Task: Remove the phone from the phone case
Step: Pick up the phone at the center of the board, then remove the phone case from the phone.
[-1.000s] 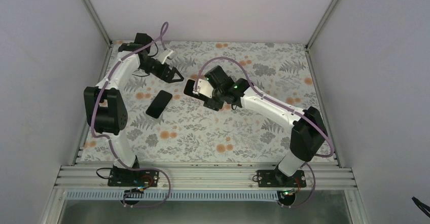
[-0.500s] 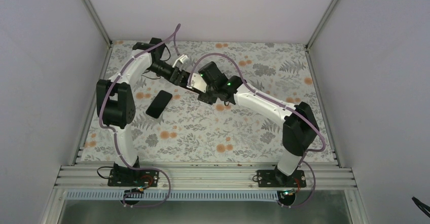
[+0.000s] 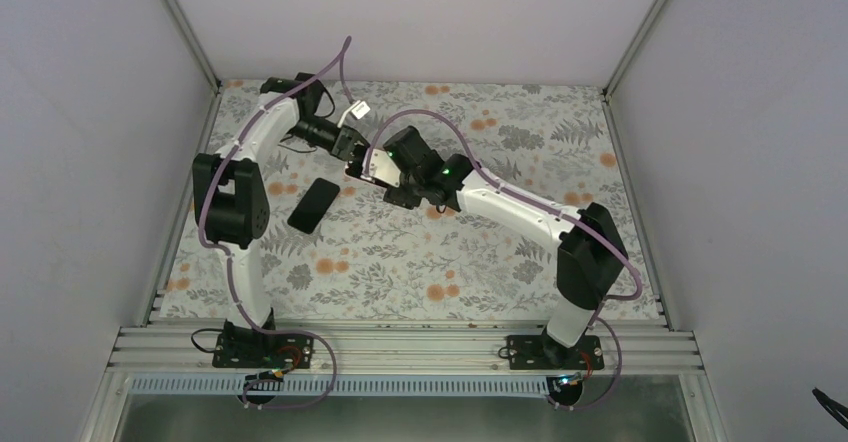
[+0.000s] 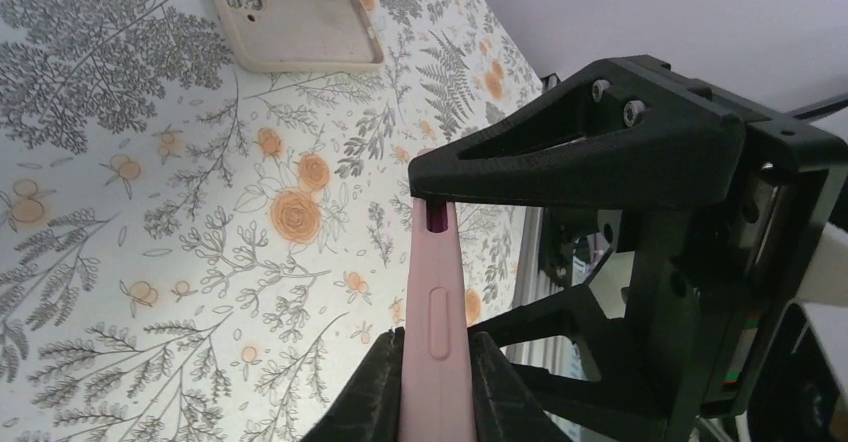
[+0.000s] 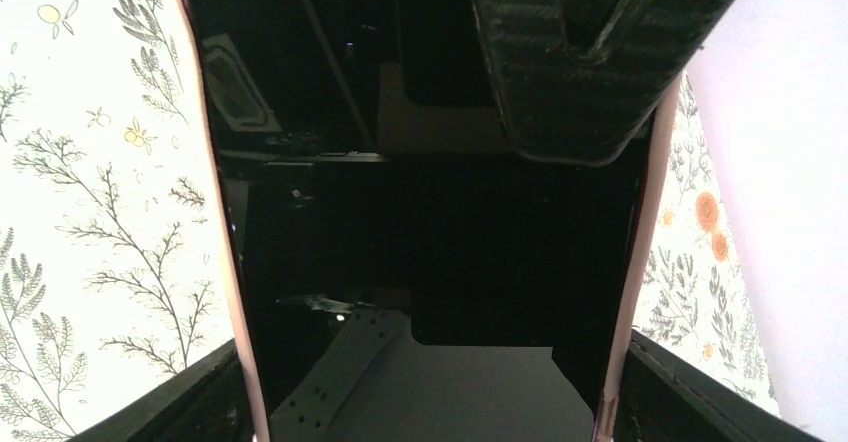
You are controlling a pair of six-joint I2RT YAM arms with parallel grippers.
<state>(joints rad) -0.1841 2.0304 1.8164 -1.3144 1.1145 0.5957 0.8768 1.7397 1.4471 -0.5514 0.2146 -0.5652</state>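
Top external: the left gripper [image 3: 355,154] and right gripper [image 3: 385,174] meet nose to nose at a pink phone case [image 3: 373,164]. Left wrist: the left jaws are pinched onto the case's thin edge. Right wrist: the right jaws clamp its long sides, the phone [image 5: 430,262] sitting inside it between them.

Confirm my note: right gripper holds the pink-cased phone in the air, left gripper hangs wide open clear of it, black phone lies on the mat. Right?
One error: the left gripper is not open. The left wrist view shows its fingers pinched on the edge of the pink-cased phone. The rest stands: right gripper holding it in the air, black phone on the mat.
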